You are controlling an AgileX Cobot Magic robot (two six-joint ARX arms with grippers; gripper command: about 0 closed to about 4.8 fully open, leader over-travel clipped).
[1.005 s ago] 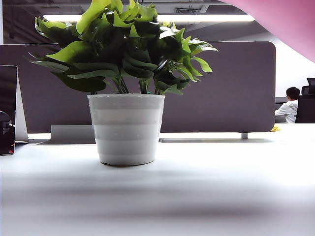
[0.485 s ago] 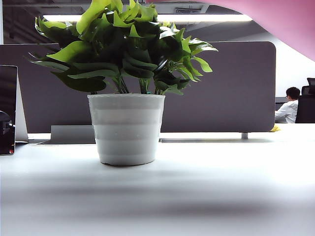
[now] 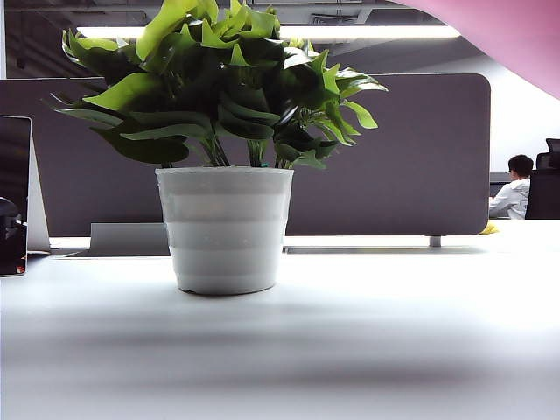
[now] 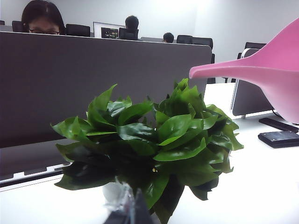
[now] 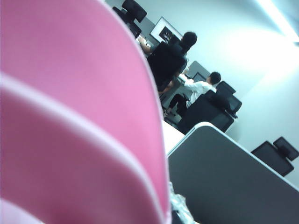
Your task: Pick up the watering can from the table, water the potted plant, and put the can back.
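The potted plant point(image 3: 226, 229) stands on the white table point(image 3: 394, 332), green leaves point(image 4: 159, 135) above a white ribbed pot. The pink watering can point(image 3: 516, 35) hangs in the air at the upper right of the exterior view. Its long spout point(image 4: 224, 69) reaches over the leaves, tip above the plant's right side. The can's pink body point(image 5: 70, 116) fills the right wrist view, and my right gripper point(image 5: 180, 212) is shut on it, only a taped finger edge showing. My left gripper point(image 4: 128, 210) sits low in front of the plant, shut and holding nothing.
A grey partition point(image 3: 394, 157) runs behind the table. A black device point(image 3: 13, 197) stands at the left edge. Flat black objects point(image 4: 279, 138) lie on the table beyond the plant. People sit at desks behind point(image 3: 516, 188).
The can's pink edge reached further across the top of the exterior view half a second ago and has drawn back to the right. The plant has stayed put.
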